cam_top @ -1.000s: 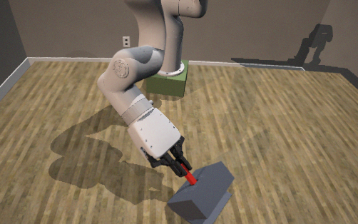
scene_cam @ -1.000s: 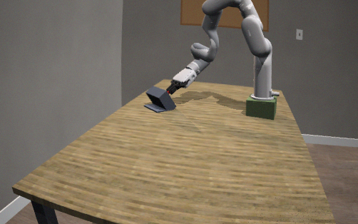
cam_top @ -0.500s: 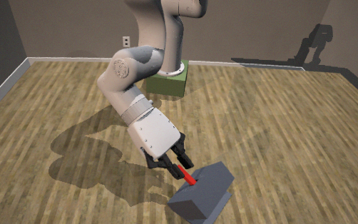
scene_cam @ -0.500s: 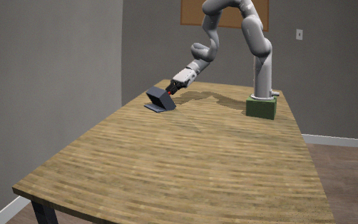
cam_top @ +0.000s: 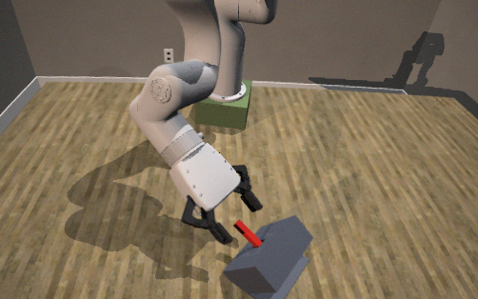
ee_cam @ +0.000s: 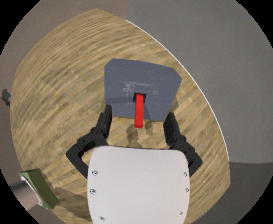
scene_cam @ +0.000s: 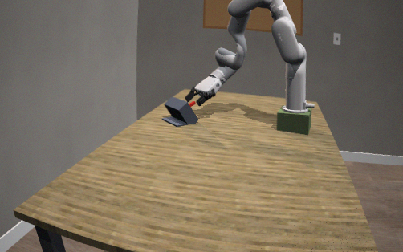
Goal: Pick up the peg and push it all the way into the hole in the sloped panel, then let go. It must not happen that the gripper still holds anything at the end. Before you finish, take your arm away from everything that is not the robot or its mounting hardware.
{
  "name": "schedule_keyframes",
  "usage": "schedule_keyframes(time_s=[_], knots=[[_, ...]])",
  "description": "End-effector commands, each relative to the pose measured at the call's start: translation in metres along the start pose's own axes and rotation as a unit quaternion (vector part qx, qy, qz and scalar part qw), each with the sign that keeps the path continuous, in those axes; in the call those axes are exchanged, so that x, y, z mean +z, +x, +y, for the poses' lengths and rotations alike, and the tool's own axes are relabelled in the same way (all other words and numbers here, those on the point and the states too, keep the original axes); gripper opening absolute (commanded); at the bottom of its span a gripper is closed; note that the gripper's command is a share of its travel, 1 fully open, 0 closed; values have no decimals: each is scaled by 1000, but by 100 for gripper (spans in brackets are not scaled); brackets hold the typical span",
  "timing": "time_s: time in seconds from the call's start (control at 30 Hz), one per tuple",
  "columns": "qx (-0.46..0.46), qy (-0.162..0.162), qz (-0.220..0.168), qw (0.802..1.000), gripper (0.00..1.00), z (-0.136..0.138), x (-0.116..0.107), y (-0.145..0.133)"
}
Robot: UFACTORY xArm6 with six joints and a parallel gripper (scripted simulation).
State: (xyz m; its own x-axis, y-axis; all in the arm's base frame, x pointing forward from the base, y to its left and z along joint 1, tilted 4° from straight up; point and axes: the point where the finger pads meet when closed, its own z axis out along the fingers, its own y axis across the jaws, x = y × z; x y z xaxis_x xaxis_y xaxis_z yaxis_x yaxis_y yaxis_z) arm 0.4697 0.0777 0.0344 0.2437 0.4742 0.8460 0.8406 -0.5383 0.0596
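Observation:
The red peg (cam_top: 248, 234) (scene_cam: 192, 103) (ee_cam: 139, 112) stands in the hole of the sloped grey-blue panel (cam_top: 278, 252) (scene_cam: 185, 110) (ee_cam: 122, 82). Its lower end is inside the hole and a good length of it sticks out of the sloped face. How deep the hidden end sits cannot be seen. My gripper (cam_top: 242, 224) (scene_cam: 195, 99) (ee_cam: 139, 115) is wide open. Its two black fingers stand on either side of the peg's outer end, with a gap on each side, and do not touch it.
The wooden table (cam_top: 378, 214) (scene_cam: 218, 172) (ee_cam: 52, 85) carries the panel block, which stands near the table's edge in the wrist view. The arm's green base block (cam_top: 221, 114) (scene_cam: 294, 121) (ee_cam: 41, 187) stands farther back, away from the panel.

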Motion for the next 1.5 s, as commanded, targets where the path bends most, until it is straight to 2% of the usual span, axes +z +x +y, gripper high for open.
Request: schedule_keyframes(time_s=[0.0,0.83,1.13,1.47], knots=[[-1,-1,1,1000,100,2,-6,2],[-2,-1,1,1000,100,2,-80,2],[-1,-1,0,1000,100,3,-93,2],[-1,-1,0,1000,100,3,-93,2]])
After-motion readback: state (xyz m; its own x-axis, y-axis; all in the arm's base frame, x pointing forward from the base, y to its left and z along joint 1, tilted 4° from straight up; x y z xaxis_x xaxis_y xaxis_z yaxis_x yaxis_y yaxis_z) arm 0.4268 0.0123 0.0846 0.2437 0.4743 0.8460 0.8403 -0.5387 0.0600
